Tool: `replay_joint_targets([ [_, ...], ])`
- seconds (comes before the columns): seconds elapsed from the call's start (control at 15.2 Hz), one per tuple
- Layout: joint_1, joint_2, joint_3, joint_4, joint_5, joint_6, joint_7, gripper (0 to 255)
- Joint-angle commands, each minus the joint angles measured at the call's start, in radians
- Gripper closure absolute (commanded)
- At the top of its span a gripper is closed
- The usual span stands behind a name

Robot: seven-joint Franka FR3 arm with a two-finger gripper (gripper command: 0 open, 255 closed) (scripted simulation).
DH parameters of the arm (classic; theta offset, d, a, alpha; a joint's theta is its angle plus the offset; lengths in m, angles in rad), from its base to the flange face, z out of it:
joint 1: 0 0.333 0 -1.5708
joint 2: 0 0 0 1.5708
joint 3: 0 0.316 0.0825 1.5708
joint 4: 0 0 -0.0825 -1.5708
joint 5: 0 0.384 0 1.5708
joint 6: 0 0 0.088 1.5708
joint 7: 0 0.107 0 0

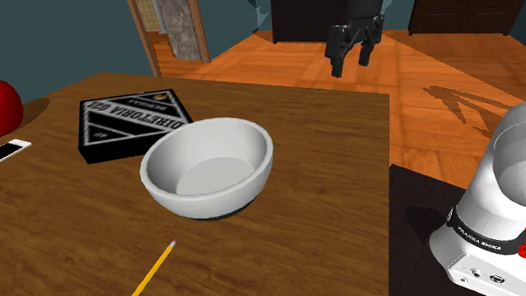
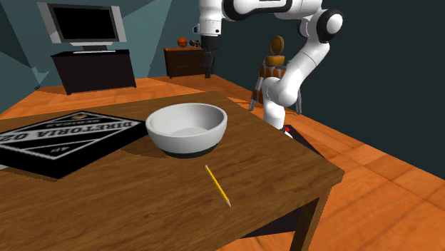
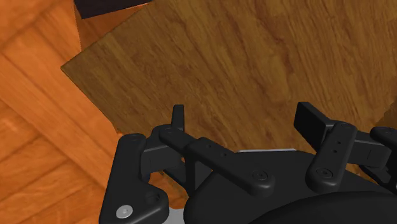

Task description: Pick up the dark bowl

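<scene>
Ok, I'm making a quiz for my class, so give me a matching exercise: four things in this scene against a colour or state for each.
Things:
1. bowl
2. pencil
3. box
4. gripper

Descriptions:
A. yellow, lying flat on the table
B. open, up in the air
C. white, standing upright
D. black with white lettering

Pairs: 1-C, 2-A, 3-D, 4-B

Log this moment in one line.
white bowl: upright on table, untouched | gripper: open, empty, raised well clear | step: approach pending
</scene>
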Motion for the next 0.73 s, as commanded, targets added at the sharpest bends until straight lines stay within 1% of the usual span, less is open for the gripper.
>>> replay_joint_targets([
  [0.0,0.019,0.029,0.03,0.011,0.033,0.018,0.035,0],
  [0.33,0.063,0.107,0.106,0.042,0.105,0.074,0.117,0],
  [0.66,0.101,0.204,0.18,0.097,0.163,0.131,0.197,0],
])
